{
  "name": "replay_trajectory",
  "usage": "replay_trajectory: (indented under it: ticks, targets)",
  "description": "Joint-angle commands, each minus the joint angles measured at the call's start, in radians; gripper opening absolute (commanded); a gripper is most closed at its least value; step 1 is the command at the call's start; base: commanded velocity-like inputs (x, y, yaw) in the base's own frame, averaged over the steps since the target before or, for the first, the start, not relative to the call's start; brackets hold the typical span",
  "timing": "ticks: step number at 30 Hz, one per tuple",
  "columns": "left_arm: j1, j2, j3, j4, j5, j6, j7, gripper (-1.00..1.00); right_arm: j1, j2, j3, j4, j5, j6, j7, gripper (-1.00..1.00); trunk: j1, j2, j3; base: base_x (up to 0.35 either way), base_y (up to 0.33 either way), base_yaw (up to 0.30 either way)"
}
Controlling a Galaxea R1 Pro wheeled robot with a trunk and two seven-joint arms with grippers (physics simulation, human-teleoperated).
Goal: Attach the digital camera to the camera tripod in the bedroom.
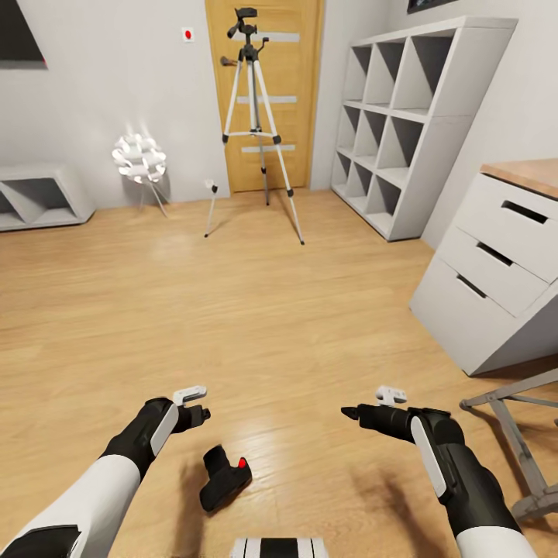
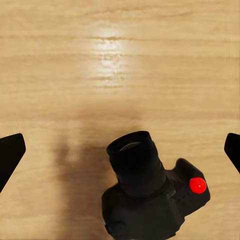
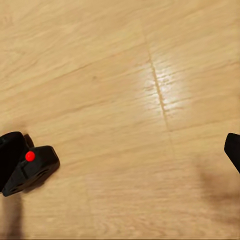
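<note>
Down on the light wood plank floor (image 1: 294,325) lies the digital camera (image 1: 225,479), a small black block with a red dot on top, between the two forearms and nearer the left one, close to the robot's base. In the left wrist view the digital camera (image 2: 150,195) shows its lens barrel and red dot, resting on the planks — the left gripper (image 2: 120,150) hangs above it with its dark fingertips (image 2: 10,152) spread wide at either side of the frame, touching nothing. From the head view the left gripper (image 1: 198,415) sits just beside the camera. The right gripper (image 1: 353,412) hovers over bare floor, well apart from the camera; in its wrist view one fingertip (image 3: 233,150) shows at one side and the camera (image 3: 26,167) sits at the other, so I cannot tell whether that claw is apart or together. Across the bedroom the camera tripod (image 1: 254,132) stands upright on its three silver legs in front of the wooden door (image 1: 298,93) — black head and pan handle on top. A white cube shelf (image 1: 403,124) lines the wall beside the door, a white drawer unit (image 1: 496,271) with a wooden top stands nearer, and a white floor lamp (image 1: 140,160) glows near the far wall
</note>
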Motion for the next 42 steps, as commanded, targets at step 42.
replay_trajectory:
  ticks: [42]
  targets:
    - [0.000, -0.002, -0.001, -0.013, 0.011, 0.009, 0.002, 1.00, 0.000, -0.057, 0.094, -0.010, 0.013, 0.048, 0.355, 1.00, 0.019, -0.010, -0.163, 0.000, 0.000, 0.000]
